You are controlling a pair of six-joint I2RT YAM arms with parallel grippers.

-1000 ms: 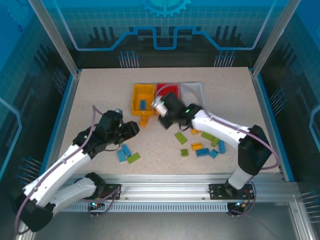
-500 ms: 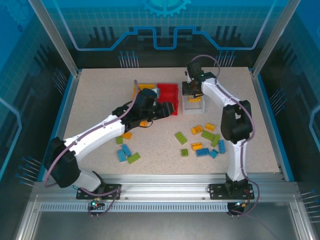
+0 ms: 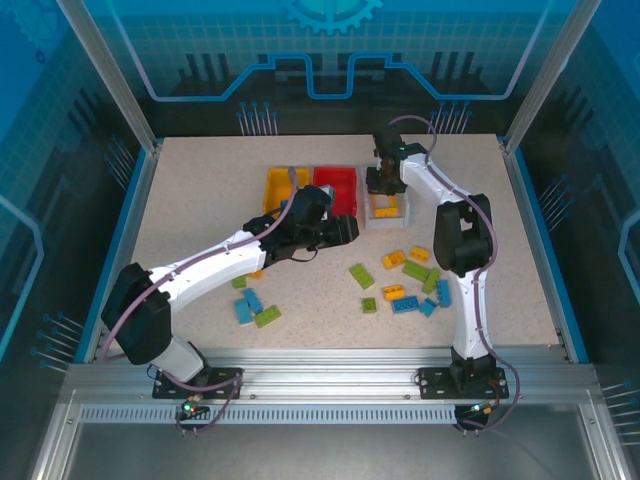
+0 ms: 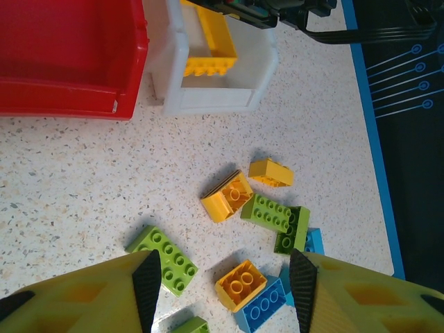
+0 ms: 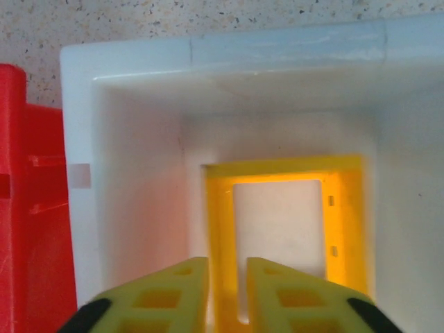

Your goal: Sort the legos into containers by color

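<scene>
Three containers stand in a row: yellow [image 3: 277, 186], red [image 3: 337, 182] [image 4: 69, 97] and white [image 3: 388, 211] [image 4: 215, 100]. My right gripper [image 3: 384, 188] [image 5: 227, 267] reaches down into the white bin [image 5: 229, 52], jaws opening to let go of a yellow frame lego [image 5: 284, 166] [image 4: 208, 41]. In front of the red bin my left gripper [image 3: 345, 230] [image 4: 225, 291] hovers open and empty over bare table near loose legos, an orange one [image 4: 241, 283] among them. A green brick [image 4: 163, 258] and a blue one [image 4: 262, 305] lie beside it.
A cluster of green, orange and blue legos [image 3: 408, 280] lies right of centre. Further bricks [image 3: 255, 306] lie near the front left, one orange [image 3: 254, 271] under the left arm. The red bin [image 5: 28, 208] touches the white one's left wall. Blue rails edge the table.
The right arm swung from beside the red bin to over the white bin. The left arm stretched forward and right, ending in front of the red bin.
</scene>
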